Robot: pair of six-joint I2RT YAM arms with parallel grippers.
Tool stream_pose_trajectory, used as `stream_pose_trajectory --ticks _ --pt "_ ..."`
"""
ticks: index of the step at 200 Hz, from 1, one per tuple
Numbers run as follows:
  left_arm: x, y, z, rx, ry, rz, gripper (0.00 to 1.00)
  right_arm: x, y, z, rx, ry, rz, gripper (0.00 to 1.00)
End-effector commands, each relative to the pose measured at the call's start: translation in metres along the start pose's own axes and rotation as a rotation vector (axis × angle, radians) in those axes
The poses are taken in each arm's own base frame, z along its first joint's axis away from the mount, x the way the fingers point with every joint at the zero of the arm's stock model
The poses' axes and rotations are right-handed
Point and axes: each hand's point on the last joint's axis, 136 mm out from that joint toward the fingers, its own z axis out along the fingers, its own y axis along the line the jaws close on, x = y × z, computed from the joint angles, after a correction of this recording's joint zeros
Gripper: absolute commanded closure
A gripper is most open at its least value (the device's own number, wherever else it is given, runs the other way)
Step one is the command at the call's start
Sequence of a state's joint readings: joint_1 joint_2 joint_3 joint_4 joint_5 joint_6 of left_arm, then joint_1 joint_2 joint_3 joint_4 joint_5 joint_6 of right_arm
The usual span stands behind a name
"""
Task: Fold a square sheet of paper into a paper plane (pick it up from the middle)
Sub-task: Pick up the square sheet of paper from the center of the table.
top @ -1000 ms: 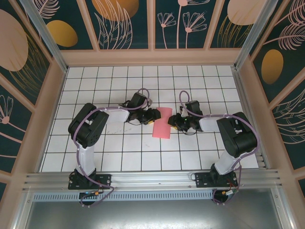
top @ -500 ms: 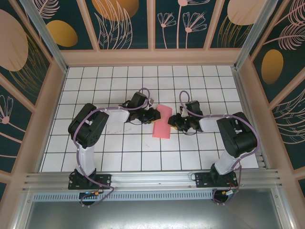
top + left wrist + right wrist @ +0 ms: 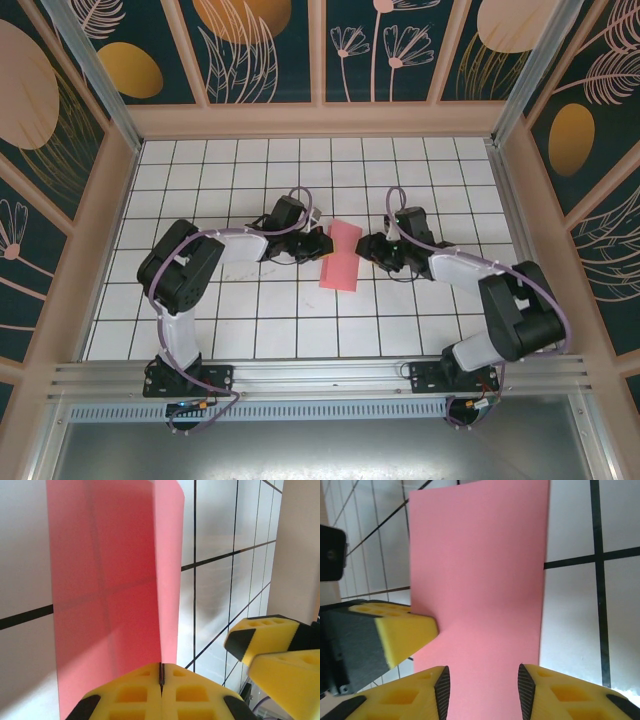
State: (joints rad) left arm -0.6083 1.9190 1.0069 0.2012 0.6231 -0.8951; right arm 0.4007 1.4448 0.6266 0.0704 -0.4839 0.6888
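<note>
My left gripper (image 3: 161, 680) is closed all the way, its two yellow pads pressed flat together with an edge of the square sheet of paper (image 3: 341, 256) caught in the seam between them. Seen from my left wrist, the pink-red sheet runs away from the pads over the white tiles. A paler strip follows its right side, and I cannot tell whether that is a fold or a lifted layer.

From above, the paper shows as a narrow rectangle in the middle of the bench (image 3: 250, 320), its long sides running near to far with a slight tilt. I have it by the left long edge, toward the far half.

My right gripper (image 3: 482, 690) sits at the opposite long edge, facing my left one across the sheet. Its fingers (image 3: 536, 692) stand apart and the paper's face shows in the gap between them. I see neither pad pressing on it, so this gripper is open and has hold of nothing. From my right wrist the sheet looks smooth and flat on the tiles, and one yellow finger of my left gripper reaches in over its left side.

My two arms bend inward from the near corners of the bench, and the grippers are close together with just the paper's width between them
</note>
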Motion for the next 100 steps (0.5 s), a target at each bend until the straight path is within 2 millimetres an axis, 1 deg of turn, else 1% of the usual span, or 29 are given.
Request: stream_pose_trajectory --ticks 1,8,16,20,32,42,47,50,60,76,82,85,100 --pt "0.006 -0.012 -0.010 0.017 0.003 0.055 1.00 0.012 -0.007 -0.007 0.021 -0.002 0.001 0.50" --pt "0.007 -0.011 -0.013 0.011 -0.001 0.058 1.00 0.012 -0.005 -0.010 0.015 -0.014 -0.003 0.48" --pt "0.006 -0.017 -0.017 0.017 -0.010 0.072 1.00 0.011 -0.003 -0.014 0.014 -0.034 -0.005 0.45" --pt "0.013 -0.010 -0.018 0.005 0.002 0.062 1.00 0.010 -0.003 -0.016 0.015 -0.044 -0.006 0.45" --pt "0.017 -0.014 -0.027 0.002 -0.001 0.074 1.00 0.008 -0.001 -0.023 0.023 -0.072 -0.007 0.42" --pt "0.017 -0.023 -0.038 0.007 -0.019 0.094 1.00 0.005 0.000 -0.027 0.024 -0.089 -0.009 0.42" --pt "0.018 -0.023 -0.040 0.003 -0.020 0.096 1.00 0.004 0.002 -0.029 0.019 -0.096 -0.012 0.42" --pt "0.016 -0.034 -0.048 0.019 -0.035 0.116 1.00 0.004 0.003 -0.030 0.017 -0.097 -0.013 0.42" --pt "0.016 -0.046 -0.060 0.030 -0.054 0.139 1.00 0.003 0.007 -0.033 0.009 -0.107 -0.020 0.41" --pt "0.010 -0.054 -0.080 -0.025 -0.111 0.160 1.00 -0.004 0.008 -0.042 0.037 -0.143 -0.044 0.33" --pt "0.011 -0.052 -0.086 -0.053 -0.120 0.159 1.00 -0.008 0.007 -0.047 0.059 -0.168 -0.051 0.29" --pt "0.005 -0.062 -0.091 -0.048 -0.141 0.174 1.00 -0.011 0.007 -0.049 0.067 -0.181 -0.052 0.26" --pt "0.003 -0.071 -0.105 -0.073 -0.157 0.194 1.00 -0.020 0.006 -0.062 0.079 -0.235 -0.043 0.14"
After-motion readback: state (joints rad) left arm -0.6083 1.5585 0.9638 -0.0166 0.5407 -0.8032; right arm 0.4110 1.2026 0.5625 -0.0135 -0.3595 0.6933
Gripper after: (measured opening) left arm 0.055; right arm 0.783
